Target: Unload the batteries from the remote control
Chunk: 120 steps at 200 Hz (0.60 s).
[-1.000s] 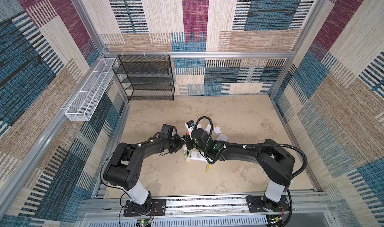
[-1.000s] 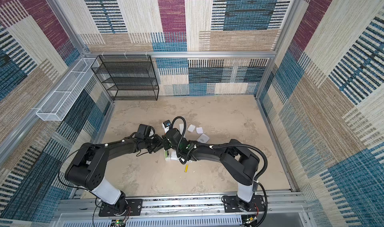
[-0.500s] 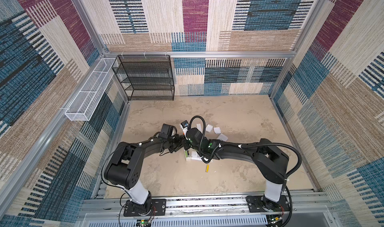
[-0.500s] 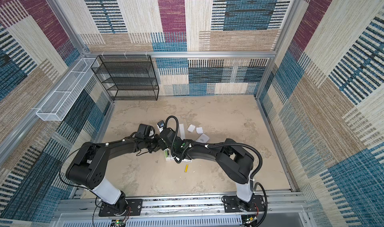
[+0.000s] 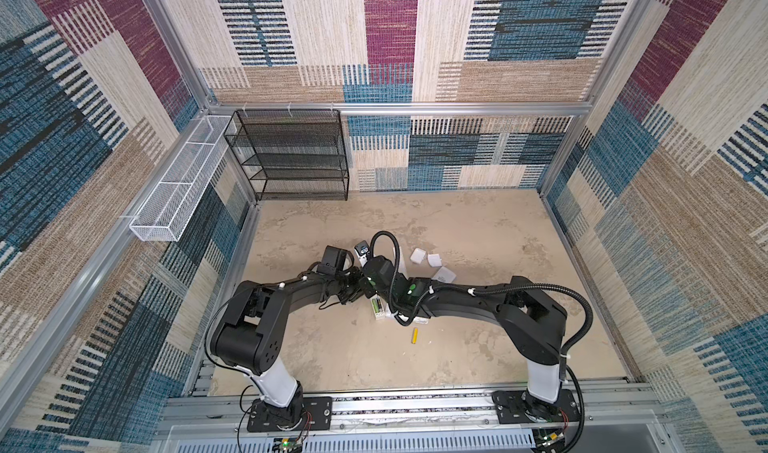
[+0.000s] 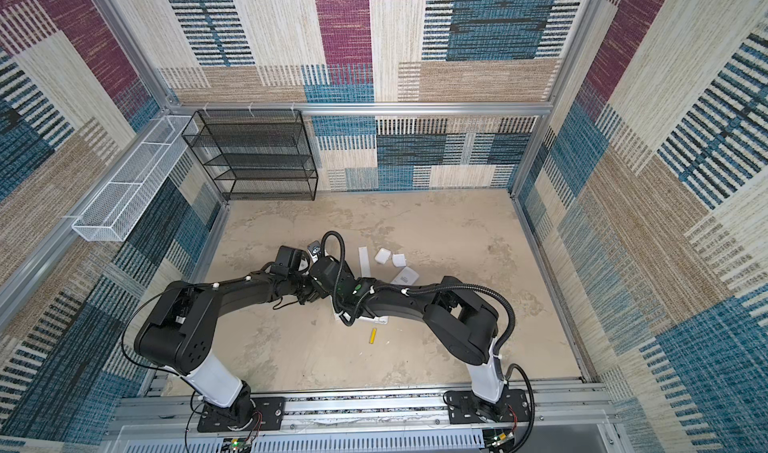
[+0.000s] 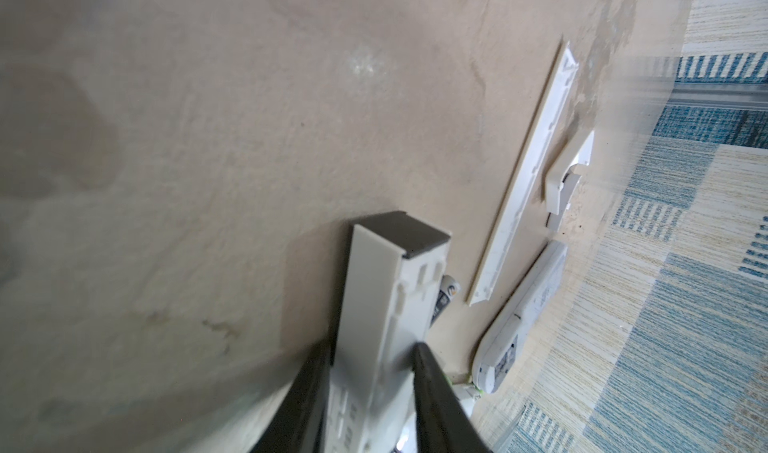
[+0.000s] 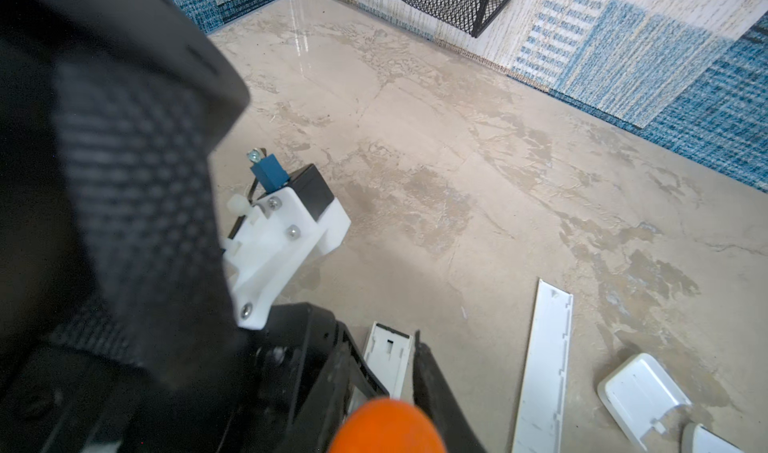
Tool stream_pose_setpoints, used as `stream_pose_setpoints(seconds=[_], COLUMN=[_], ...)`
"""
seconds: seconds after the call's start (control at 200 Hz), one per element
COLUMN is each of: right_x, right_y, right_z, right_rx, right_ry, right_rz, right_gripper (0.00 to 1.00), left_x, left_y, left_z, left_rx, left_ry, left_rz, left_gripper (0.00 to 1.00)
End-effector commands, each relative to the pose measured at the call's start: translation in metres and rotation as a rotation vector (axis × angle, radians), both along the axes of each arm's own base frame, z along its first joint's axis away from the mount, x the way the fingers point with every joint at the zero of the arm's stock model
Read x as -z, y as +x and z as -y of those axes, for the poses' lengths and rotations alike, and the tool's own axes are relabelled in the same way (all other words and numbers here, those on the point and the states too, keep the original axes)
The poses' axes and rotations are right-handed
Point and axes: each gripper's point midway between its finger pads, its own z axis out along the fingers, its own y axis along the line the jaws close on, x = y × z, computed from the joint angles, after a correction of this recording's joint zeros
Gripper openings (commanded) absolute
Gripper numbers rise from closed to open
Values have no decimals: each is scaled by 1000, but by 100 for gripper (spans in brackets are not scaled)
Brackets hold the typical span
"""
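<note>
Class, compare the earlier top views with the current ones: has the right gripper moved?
Yes. In both top views the right gripper has shifted left, farther to the left of the yellow battery, which has stayed put.

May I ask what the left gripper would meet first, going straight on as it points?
The left gripper is closing on a white rectangular remote control; beyond it only bare beige tabletop, depth unclear; the long white cover strip lies aside.

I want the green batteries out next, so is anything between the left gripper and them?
No cover: the green batteries lie exposed in an open white remote. But the left gripper is closing on a long white remote, and the right arm lies close beside them.
</note>
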Motion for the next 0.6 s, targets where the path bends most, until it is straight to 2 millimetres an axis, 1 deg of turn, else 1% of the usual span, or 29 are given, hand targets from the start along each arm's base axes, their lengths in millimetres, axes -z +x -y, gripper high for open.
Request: stream_pose_setpoints(seconds=[0.0, 0.1, 0.245, 0.596], right_x=[12, 2, -6, -3], right_y=[-33, -37, -39, -42], right_z=[-16, -17, -17, -11], right_rx=[-153, -160, -161, -159], right_ry=[9, 49, 68, 54], right_rz=[-120, -128, -133, -146], right_gripper=[0, 0, 0, 0], left_x=[40, 40, 41, 42], left_y=[-36, -36, -36, -37], left_z=[-31, -31, -31, -31], left_rx=[-19, -18, -17, -13], left_ry=[186, 187, 188, 187], left_rz=[-164, -165, -166, -167], left_gripper=[34, 34, 33, 32])
